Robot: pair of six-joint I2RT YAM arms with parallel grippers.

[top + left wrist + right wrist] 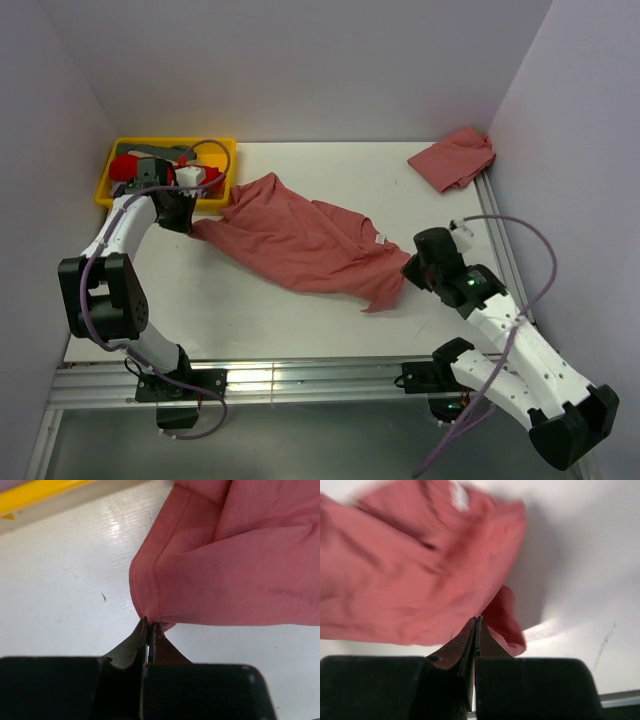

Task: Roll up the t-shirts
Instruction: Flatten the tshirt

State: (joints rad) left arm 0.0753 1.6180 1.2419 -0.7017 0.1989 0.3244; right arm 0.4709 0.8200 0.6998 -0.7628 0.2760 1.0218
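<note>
left claw (149, 623) pinched shut on t-shirt (300, 242) hem, right claw (476, 621) clamped on its opposite edge

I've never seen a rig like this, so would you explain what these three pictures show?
Two robot arms, the left arm and the right arm, are bolted at the near edge of a white table. The wide picture comes from a fixed overhead camera; the close-ups come from a camera on each wrist. One t-shirt lies stretched across the table, a second t-shirt sits folded far right, and a yellow tray stands far left. The left end effector is shut on the stretched shirt's hem; the right end effector pinches its opposite end.
</note>
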